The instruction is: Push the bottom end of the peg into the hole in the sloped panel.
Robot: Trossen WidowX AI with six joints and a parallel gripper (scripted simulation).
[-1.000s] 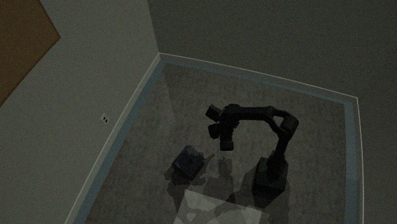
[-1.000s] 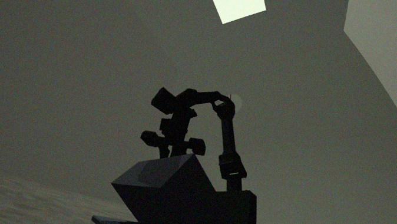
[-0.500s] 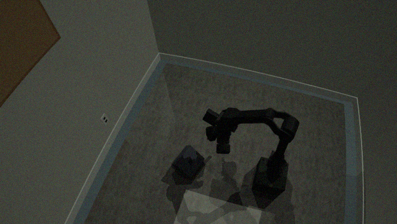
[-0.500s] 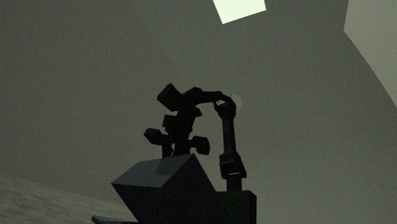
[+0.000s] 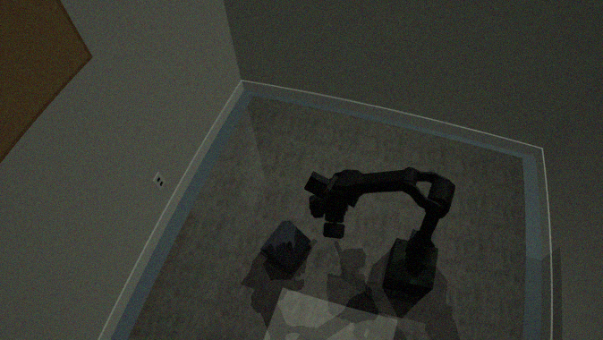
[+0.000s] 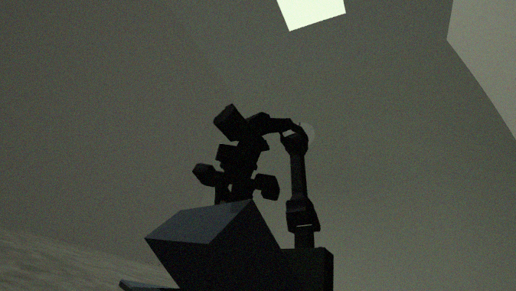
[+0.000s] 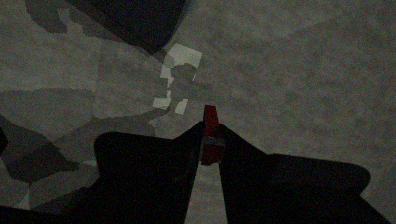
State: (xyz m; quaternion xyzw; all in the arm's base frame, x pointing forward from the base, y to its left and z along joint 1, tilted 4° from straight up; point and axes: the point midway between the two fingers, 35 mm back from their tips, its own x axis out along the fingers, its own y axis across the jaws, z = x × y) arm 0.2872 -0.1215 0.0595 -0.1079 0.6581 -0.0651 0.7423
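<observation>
The red peg (image 7: 211, 120) is held between the two dark fingertips in the wrist view, its far end pointing up the picture. My gripper (image 7: 210, 127) (image 6: 225, 197) is shut on it, above the floor. The sloped panel (image 5: 286, 243) (image 6: 212, 227) is a dark blue-grey block; part of it also shows at the top of the wrist view (image 7: 150, 20). In the top view the gripper is to the right of the panel; in the exterior view its fingertips are partly hidden behind the panel's top edge. The hole cannot be made out in the dim light.
The arm's base (image 5: 409, 273) (image 6: 306, 268) stands to the right of the panel in the top and exterior views. The arm (image 5: 385, 181) (image 6: 298, 176) arches over from it. Broken shadows and a bright patch (image 7: 185, 55) lie on the surface below the gripper.
</observation>
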